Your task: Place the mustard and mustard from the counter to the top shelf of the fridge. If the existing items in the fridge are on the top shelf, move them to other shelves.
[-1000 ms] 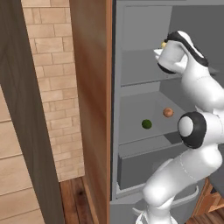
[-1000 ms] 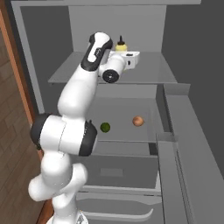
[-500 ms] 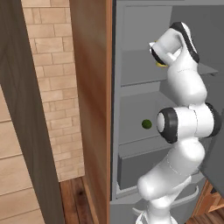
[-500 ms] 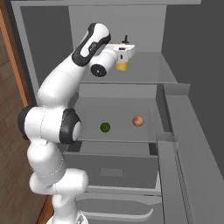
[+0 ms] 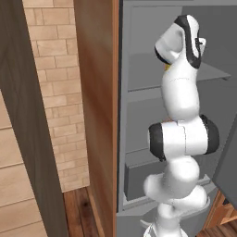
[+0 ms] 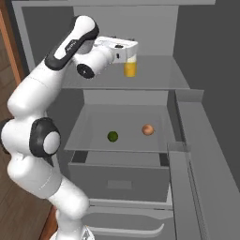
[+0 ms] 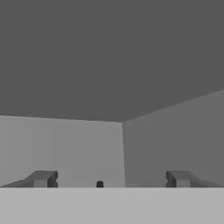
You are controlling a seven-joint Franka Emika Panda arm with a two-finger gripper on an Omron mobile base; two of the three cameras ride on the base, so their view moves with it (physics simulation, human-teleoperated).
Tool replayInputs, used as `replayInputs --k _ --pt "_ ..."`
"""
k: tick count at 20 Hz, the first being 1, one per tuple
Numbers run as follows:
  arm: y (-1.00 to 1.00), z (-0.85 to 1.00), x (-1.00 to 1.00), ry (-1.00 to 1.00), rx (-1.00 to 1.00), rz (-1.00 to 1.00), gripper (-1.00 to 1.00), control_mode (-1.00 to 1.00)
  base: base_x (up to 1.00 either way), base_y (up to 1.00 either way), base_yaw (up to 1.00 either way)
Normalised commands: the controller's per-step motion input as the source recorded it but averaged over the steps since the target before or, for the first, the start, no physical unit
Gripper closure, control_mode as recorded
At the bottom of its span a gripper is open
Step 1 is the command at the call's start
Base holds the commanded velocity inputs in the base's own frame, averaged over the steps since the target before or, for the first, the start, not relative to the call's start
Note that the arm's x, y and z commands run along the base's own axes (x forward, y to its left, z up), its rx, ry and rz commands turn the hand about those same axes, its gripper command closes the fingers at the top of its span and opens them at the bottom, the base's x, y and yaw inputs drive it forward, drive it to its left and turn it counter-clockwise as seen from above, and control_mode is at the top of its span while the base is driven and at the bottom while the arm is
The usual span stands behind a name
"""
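A yellow-orange mustard stands upright on the top shelf of the open fridge. My gripper hangs just in front of the bottle's upper part, open, with the cap hidden behind the hand. In the hand view the fingertips stand wide apart around my gripper, and the bottle's dark cap tip peeks up between them. A sliver of the mustard shows beside my arm in the left base view. The existing items, a dark green ball and an orange-brown ball, lie on the shelf below.
A grey box-shaped drawer sits under the lower shelf. The open fridge door runs along the right. A wooden cabinet side and a brick wall stand to the left of the fridge.
The jaws have spread apart and let go of the mustard, which now stands on the top shelf. The arm's elbow has swung over to the left.
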Motion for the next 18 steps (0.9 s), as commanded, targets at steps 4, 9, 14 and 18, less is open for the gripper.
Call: replayInputs --k 4,9,14,18 --pt "-0.34 0.66 -1.0 0.0 0.06 -0.09 -1.0 -1.0 0.0 0.0 0.0" --pt "-0.73 0.41 -1.0 0.0 0.09 -0.02 -1.0 -1.0 0.0 0.0 0.0" --pt "-0.91 0.27 -1.0 0.0 0.11 0.0 -1.0 -1.0 0.0 0.0 0.0" --pt "-0.55 0.22 -1.0 -0.05 0.09 0.0 -1.0 -1.0 0.0 0.0 0.0"
